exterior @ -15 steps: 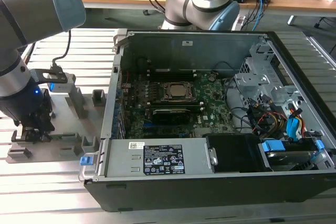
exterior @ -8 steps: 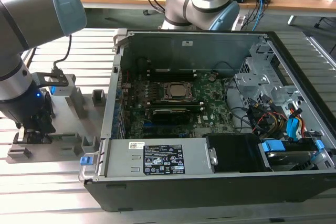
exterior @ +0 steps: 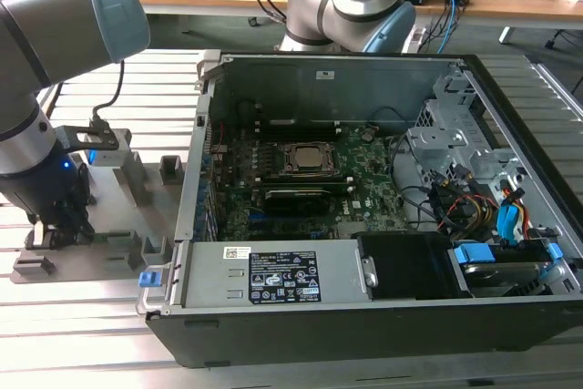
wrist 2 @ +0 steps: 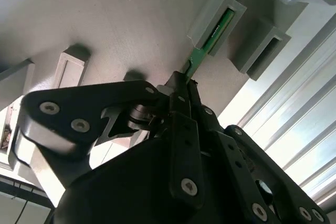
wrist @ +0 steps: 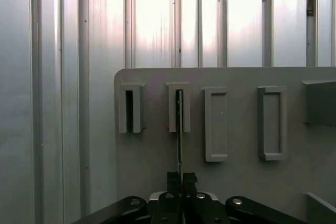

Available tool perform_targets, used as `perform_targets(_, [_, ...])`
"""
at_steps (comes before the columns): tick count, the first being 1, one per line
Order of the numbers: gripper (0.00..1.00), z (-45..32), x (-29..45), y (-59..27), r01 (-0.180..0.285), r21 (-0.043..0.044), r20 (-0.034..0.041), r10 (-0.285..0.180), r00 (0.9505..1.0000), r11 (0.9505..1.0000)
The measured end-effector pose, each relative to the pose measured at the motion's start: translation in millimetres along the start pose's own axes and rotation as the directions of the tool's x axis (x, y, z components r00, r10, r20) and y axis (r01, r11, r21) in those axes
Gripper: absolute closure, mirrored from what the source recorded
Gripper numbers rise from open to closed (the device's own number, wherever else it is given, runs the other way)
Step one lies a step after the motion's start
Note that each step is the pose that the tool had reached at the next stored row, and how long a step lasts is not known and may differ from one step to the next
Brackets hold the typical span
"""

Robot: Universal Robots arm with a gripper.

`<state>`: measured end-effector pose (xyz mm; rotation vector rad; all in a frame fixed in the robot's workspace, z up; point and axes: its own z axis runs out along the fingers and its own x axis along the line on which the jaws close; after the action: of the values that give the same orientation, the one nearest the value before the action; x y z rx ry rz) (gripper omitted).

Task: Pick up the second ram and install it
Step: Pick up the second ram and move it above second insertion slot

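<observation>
The second ram (wrist 2: 212, 38) is a thin green stick standing on edge, its far end in the slot of a grey holder block (wrist 2: 227, 4). In the first wrist view the second ram (wrist: 180, 129) runs from that block (wrist: 172, 109) straight down into my gripper (wrist: 181, 178). The black fingers (wrist: 173, 178) sit tight on both sides of the stick's near end. In the exterior view my gripper (exterior: 56, 225) is low over the grey holder plate (exterior: 114, 211), at the exterior view's left of the open computer case (exterior: 364, 316).
Other grey holder blocks (wrist: 131, 107) and flat rectangular frames (wrist: 216, 124) stand on the plate. Ribbed aluminium table slats (wrist: 63, 77) surround it. Inside the case lie the motherboard (exterior: 364, 189) with its CPU socket (exterior: 312, 158), cables and drive bays (exterior: 474, 179).
</observation>
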<state>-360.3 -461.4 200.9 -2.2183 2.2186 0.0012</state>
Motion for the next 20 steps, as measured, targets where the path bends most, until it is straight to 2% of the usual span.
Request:
perform_targets(15, [0.86,-0.3,-0.1,0.1,0.0,0.0005,0.0005,0.0,1.0,1.0])
perform_targets(19, [0.86,-17.6,-0.1,0.1,0.0,0.0001,0.0001,0.0,1.0,1.0])
perform_targets(20, [0.86,-24.6,-0.1,0.1,0.0,0.0,0.0,0.0,1.0,1.0])
